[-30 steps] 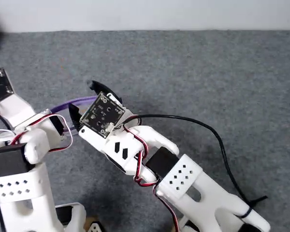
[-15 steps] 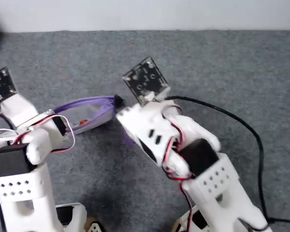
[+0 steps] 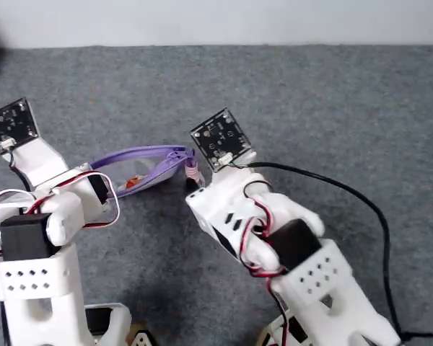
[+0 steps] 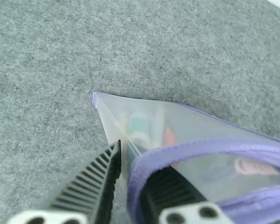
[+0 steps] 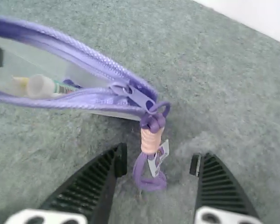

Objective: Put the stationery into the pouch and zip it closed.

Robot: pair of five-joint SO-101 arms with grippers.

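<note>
A clear pouch (image 3: 141,167) with a purple zip edge is held up above the grey carpet between the two arms. Its mouth gapes open. Inside lies stationery (image 5: 39,85), with a white-capped tube among it and further pieces (image 4: 140,126) seen through the clear wall. My left gripper (image 4: 126,156) is shut on the pouch's (image 4: 177,135) edge near one corner. The zip slider (image 5: 135,95) sits at the pouch's (image 5: 60,56) far end, and its purple pull cord (image 5: 151,154) hangs between the fingers of my open right gripper (image 5: 157,156), untouched by them.
Grey carpet (image 3: 332,108) covers the table, with free room to the right and at the back. A black cable (image 3: 332,191) trails from the right arm across the carpet. A pale wall (image 3: 216,21) runs along the far edge.
The right arm has drawn back from over the pouch toward its right end, uncovering the open mouth. The left arm has shifted slightly, still holding the pouch.
</note>
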